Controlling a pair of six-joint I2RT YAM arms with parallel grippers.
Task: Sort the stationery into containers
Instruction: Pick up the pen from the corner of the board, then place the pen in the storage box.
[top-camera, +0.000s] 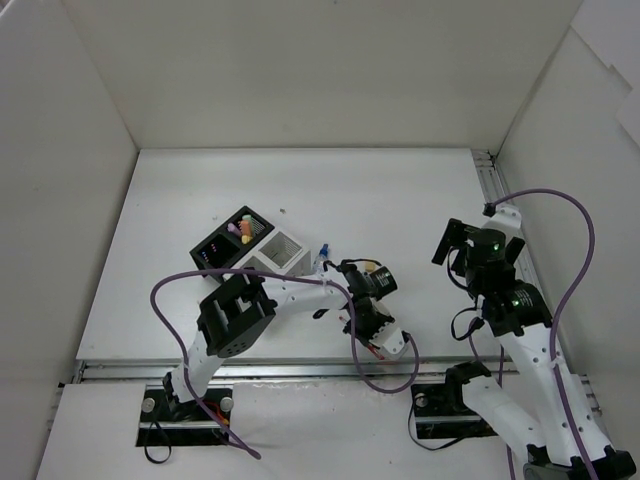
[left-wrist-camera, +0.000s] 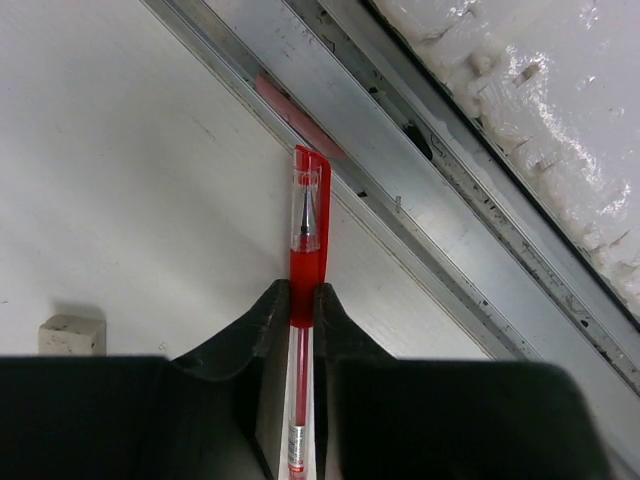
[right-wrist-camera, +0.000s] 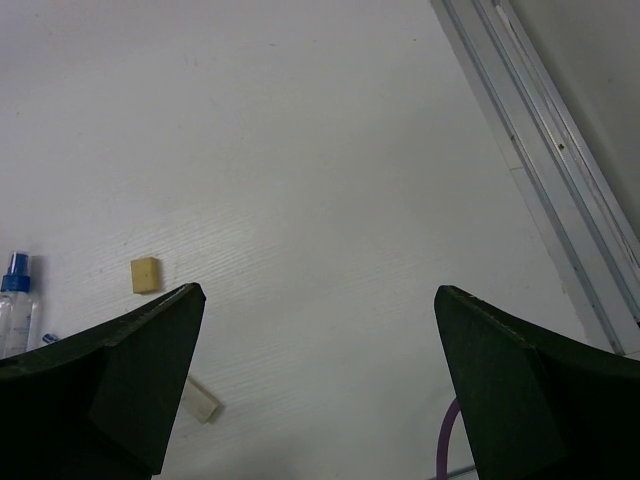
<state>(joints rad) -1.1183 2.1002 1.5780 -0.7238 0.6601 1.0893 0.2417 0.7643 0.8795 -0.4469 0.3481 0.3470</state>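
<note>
- The left gripper (left-wrist-camera: 302, 300) sits low near the table's front edge. A metal rail (left-wrist-camera: 430, 210) runs diagonally just beyond and right of its fingertips, with bare white table (left-wrist-camera: 120, 150) to their left.
- Its jaws are clamped on a red pen (left-wrist-camera: 305, 262), whose capped end juts ahead of them toward the rail.
- A beige eraser (left-wrist-camera: 72, 335) lies left of the fingers, apart from them.
- The right gripper (right-wrist-camera: 317, 292) hangs wide open over bare table, with a side rail (right-wrist-camera: 540, 170) to its right.
- Its camera shows a yellowish eraser (right-wrist-camera: 146, 274) and a blue-capped bottle (right-wrist-camera: 17, 305) ahead-left. Only the overhead view shows the black box (top-camera: 215, 250) and white box (top-camera: 282, 255), away from both grippers.
</note>
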